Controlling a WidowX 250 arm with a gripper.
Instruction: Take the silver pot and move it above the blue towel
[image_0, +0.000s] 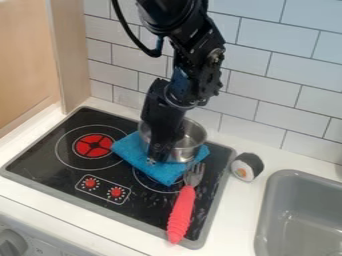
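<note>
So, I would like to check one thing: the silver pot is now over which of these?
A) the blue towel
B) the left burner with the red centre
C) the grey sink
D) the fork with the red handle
A: parts of the blue towel show to the left of the silver pot, in front of it and at its right side.

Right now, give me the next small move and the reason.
Probably release the silver pot, if held, and lift the gripper clear: the pot is over the blue towel, as the task asks, and the gripper is down at its left side.
</note>
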